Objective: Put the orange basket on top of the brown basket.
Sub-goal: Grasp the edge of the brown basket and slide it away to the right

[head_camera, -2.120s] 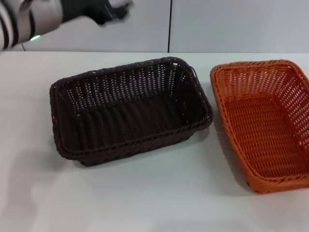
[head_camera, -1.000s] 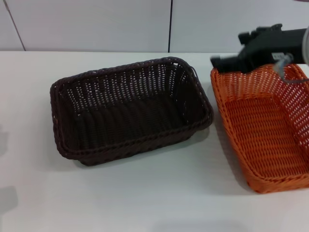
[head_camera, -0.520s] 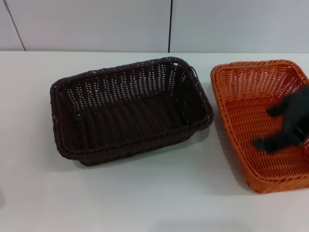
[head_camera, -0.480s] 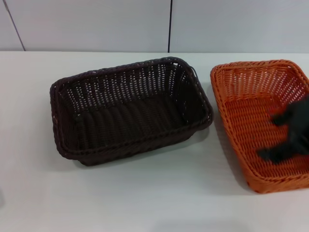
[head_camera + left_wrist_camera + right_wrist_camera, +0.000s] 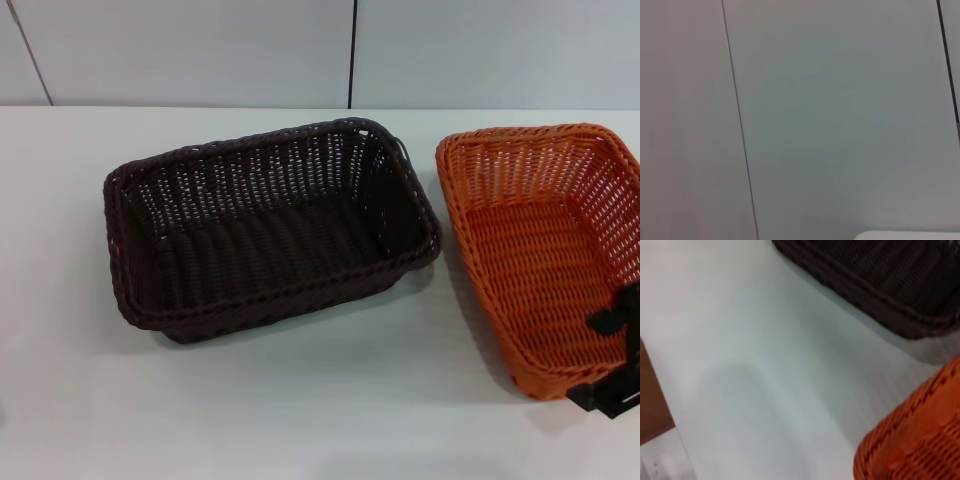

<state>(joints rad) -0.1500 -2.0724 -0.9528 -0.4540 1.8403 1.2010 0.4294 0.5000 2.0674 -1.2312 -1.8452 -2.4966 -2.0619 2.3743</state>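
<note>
One orange basket (image 5: 545,255), one brown basket (image 5: 270,228), both on white table (image 5: 300,410). Orange: bright woven wicker, rectangular, flared open-weave sides, braided rim, nothing inside; sits upright at table's right side, partly cut off by head view's right edge. Also seen in right wrist view as a rounded corner (image 5: 917,440) resting on tabletop. Brown: v. dark, almost black, same weave and rim, approx. same size, upright near centre, turned slightly askew (long side not square to table edge). Just left of orange, near but apart, strip of bare table between. Right gripper (image 5: 618,372) at orange basket's near right corner, by the rim; only dark parts visible at frame edge; fingers open, not gripping yet. Left gripper out of sight; left wrist cam faces pale wall panels (image 5: 830,120).
</note>
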